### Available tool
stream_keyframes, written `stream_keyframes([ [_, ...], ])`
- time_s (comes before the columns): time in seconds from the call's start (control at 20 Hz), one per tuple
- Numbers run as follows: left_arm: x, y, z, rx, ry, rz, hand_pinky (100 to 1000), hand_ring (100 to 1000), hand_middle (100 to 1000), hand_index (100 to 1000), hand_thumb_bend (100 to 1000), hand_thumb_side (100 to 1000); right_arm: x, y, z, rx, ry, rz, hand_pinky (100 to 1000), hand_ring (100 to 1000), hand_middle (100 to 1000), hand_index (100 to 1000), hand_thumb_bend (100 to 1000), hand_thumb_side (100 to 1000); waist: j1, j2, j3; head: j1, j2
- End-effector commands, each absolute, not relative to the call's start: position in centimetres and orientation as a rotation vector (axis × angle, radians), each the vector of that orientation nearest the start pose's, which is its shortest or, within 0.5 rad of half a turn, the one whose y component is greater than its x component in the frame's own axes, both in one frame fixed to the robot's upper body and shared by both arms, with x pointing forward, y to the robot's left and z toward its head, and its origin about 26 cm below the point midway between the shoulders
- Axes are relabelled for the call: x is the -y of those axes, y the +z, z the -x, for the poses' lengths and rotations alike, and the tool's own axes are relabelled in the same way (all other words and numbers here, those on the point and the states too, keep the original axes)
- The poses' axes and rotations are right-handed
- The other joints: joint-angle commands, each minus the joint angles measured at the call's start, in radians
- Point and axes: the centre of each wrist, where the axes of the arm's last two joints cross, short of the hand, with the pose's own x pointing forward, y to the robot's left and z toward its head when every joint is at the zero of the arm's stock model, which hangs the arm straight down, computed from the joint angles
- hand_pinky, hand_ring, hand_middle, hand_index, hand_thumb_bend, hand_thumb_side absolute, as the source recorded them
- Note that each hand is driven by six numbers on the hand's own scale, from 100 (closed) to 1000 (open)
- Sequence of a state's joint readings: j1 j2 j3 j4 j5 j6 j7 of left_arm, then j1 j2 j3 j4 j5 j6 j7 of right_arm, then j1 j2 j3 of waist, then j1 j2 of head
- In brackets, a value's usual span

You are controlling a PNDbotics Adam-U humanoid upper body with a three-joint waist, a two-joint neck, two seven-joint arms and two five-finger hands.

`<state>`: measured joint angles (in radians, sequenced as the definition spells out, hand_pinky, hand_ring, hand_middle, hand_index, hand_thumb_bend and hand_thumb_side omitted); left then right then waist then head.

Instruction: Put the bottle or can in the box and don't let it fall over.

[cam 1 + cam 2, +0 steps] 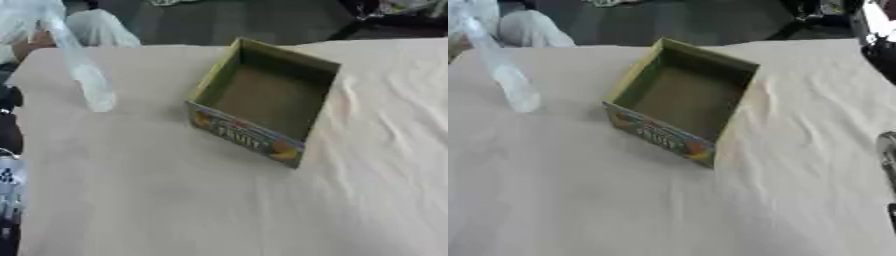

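An open-topped cardboard box (262, 95) with a colourful fruit print on its near side stands upright in the middle of the table, with nothing inside. A blurred, see-through long shape (83, 75), perhaps a clear plastic bottle, slants from the upper left corner down to the cloth left of the box. What holds it is hidden in the blur. A piece of my left hand (9, 187) shows at the left edge, well away from the box. A sliver of my right hand (887, 150) shows at the right edge.
A cream cloth (175, 200) with creases on the right side covers the table. Past the far edge lie a dark floor and a pale bundle (101, 27). Dark equipment (877, 35) stands at the upper right.
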<state>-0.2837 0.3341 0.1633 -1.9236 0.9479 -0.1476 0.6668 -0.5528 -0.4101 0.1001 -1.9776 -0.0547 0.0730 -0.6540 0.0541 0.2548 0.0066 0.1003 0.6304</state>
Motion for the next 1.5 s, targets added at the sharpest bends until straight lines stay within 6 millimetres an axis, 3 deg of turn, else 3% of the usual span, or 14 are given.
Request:
stream_keyframes([
  [0.05, -31.1, 19.9, -30.7, 1.928, 1.045, 0.45, 100, 100, 430, 1000, 803, 996, 22.5, 27.5, -30.9, 2.503, -0.227, 0.354, 714, 672, 798, 812, 677, 180, -0.001, -0.019, -0.001, 0.003, -0.011],
  [0.15, -31.2, 19.6, -30.8, 1.88, 1.066, 0.504, 100, 100, 378, 1000, 905, 1000, 22.6, 27.5, -30.9, 2.503, -0.226, 0.356, 714, 673, 798, 811, 677, 180, -0.001, -0.019, -0.001, 0.001, -0.012],
  [0.3, -31.3, 19.5, -30.9, 1.831, 1.084, 0.549, 100, 100, 375, 1000, 922, 1000, 22.6, 27.5, -30.9, 2.505, -0.228, 0.36, 714, 673, 798, 810, 677, 180, 0.0, -0.018, -0.002, -0.003, -0.014],
  [1.05, -29.9, 20.8, -32.1, 1.674, 0.988, 0.543, 100, 100, 330, 1000, 862, 1000, 23.0, 27.3, -30.9, 2.496, -0.219, 0.383, 714, 673, 798, 802, 678, 178, 0.006, -0.02, -0.005, -0.05, -0.018],
  [1.5, -29.1, 22.0, -33.4, 1.65, 0.993, 0.549, 100, 100, 316, 1000, 865, 1000, 23.0, 27.2, -30.9, 2.492, -0.216, 0.383, 714, 673, 798, 802, 679, 178, 0.006, -0.023, -0.006, -0.052, 0.005],
])
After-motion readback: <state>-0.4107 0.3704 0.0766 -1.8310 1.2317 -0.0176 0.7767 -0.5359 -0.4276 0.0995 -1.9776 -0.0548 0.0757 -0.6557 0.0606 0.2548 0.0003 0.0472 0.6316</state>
